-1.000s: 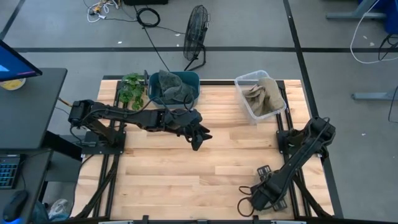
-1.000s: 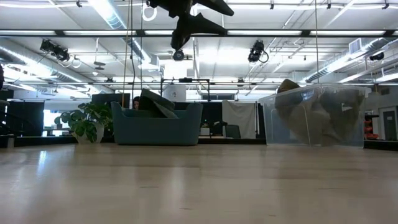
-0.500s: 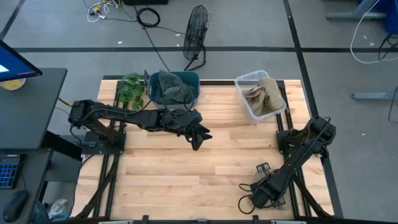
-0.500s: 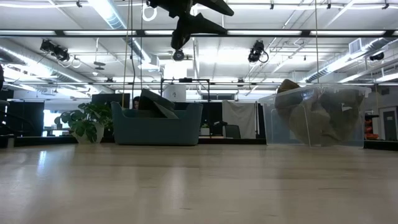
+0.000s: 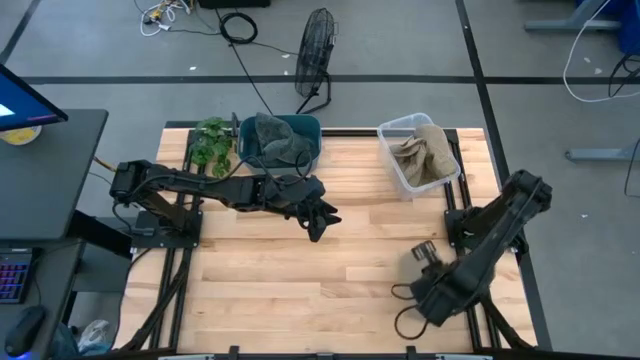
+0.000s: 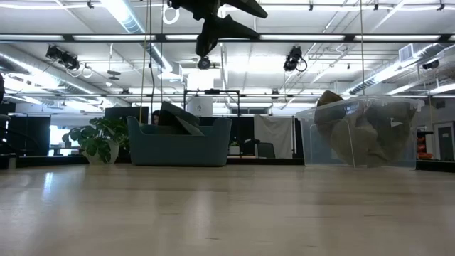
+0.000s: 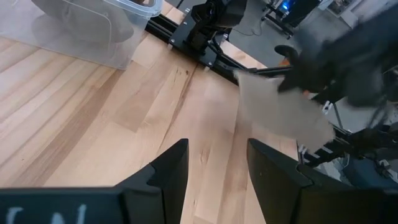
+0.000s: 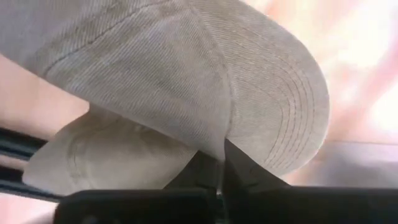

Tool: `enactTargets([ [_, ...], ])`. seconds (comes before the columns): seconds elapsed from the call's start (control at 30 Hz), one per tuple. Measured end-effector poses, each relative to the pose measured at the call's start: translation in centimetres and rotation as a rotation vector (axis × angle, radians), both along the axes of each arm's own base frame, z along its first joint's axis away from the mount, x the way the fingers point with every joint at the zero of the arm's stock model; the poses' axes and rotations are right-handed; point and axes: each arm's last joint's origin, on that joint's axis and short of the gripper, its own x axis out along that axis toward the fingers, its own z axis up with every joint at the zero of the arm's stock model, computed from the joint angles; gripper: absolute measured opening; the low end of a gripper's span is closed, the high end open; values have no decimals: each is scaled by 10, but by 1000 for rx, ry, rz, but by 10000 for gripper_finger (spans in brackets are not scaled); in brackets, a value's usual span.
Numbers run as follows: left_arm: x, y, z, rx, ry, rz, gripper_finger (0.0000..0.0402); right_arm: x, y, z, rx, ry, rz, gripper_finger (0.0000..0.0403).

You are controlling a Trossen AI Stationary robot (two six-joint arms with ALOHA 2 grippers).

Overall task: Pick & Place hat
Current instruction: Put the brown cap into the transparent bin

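Observation:
A beige corduroy hat [image 8: 186, 81] fills the right wrist view, and my right gripper [image 8: 221, 168] is shut on it. In the left wrist view the same hat [image 7: 280, 109] shows as a pale blur under the dark right arm, near the table's right near corner. In the high view the right gripper [image 5: 422, 254] hides the hat. My left gripper [image 5: 318, 218] hangs open above the table's middle, nothing between its fingers [image 7: 171, 168], and it reaches into the top of the low view [image 6: 213, 25]. My right gripper pinches the hat's edge [image 8: 225, 140] between its two shut fingers, beside the stitched brim [image 8: 292, 106]. The crown spreads out beyond the fingertips. Whether any part of the hat rests on the table, I cannot tell.
A blue bin [image 5: 310, 128] with dark hats stands at the far edge, a small plant [image 5: 212, 142] to its left. A clear bin [image 5: 392, 130] with beige hats stands at the far right. Bare wood [image 5: 300, 270] lies between the arms.
My right arm has lifted and swung, carrying its gripper up and a little toward the table's far edge.

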Motion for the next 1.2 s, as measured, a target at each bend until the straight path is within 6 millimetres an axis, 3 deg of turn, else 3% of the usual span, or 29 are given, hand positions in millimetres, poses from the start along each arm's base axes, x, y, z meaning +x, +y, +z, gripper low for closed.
enactTargets([
  [0.1, 0, 0, 0, 0, 0, 0, 167, -1, -17, 34, -92, -131, 83, 4],
  [0.23, 0, 0, 0, 0, 0, 0, 167, -3, -46, 70, -137, -367, 56, 3],
  [0.53, 0, 0, 0, 0, 0, 0, 167, -14, -123, 112, -393, -621, -37, 2],
  [0.77, 0, 0, 0, 0, 0, 0, 167, -32, -177, 129, -497, -638, -232, 2],
  [0.97, 0, 1, 0, 0, 0, 2, 167, -43, -212, 133, -586, -562, -355, 2],
  [1.1, 0, 4, 0, 0, 0, 11, 167, -44, -231, 130, -605, -490, -456, 2],
  [1.2, 0, 6, 0, 0, 0, 17, 167, -42, -243, 114, -621, -379, -463, 2],
])
